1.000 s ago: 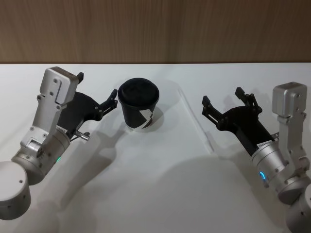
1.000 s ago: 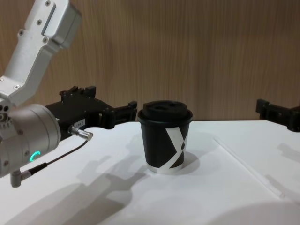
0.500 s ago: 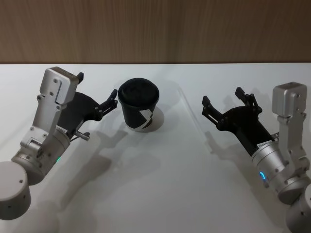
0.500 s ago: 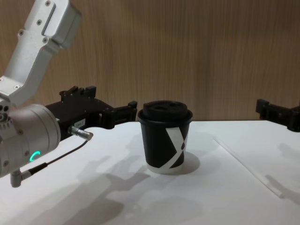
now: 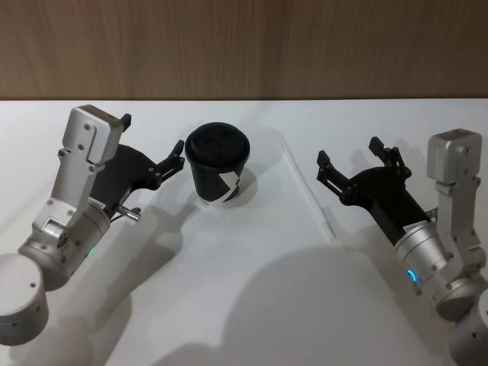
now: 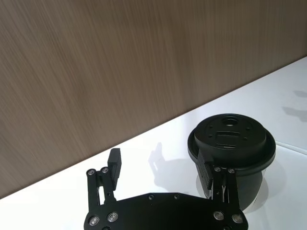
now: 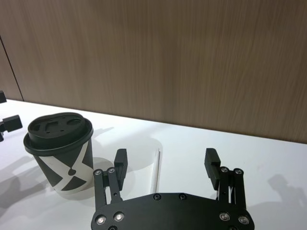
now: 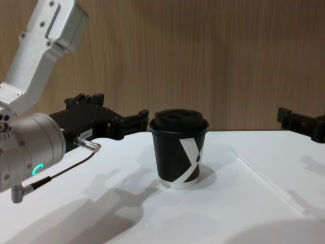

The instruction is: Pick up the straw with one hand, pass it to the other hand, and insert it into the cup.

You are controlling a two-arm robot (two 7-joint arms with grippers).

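Now, left gripper (image 5: 152, 139): hovers over the table just left of the cup, fingers spread wide, grips nothing; one fingertip just beside the lid, cannot tell whether touching.
Right gripper (image 5: 348, 152): hangs over the right part of the table, just right of the straw, fingers spread apart, holds nothing.
Straw (image 5: 305, 187): lies flat on the table between cup and right gripper, apart from both; far end level with the cup's far side, near end closer to the robot, slanting slightly rightward; in the right wrist view lines up with the gap between the two fingers, down on the table beyond them.
Cup (image 5: 219, 164): stands upright on the table, left of centre; black domed lid on, white X-like mark facing the robot, white bottom rim.
Table (image 5: 252, 297): white, bears cup and straw, carries arm shadows.
Left arm (image 8: 30, 145): silver cylinder, green ring light (image 8: 36, 169) lit, dark cable (image 8: 58, 174) looping below.
Wall (image 5: 244, 46): wood panel behind the table.
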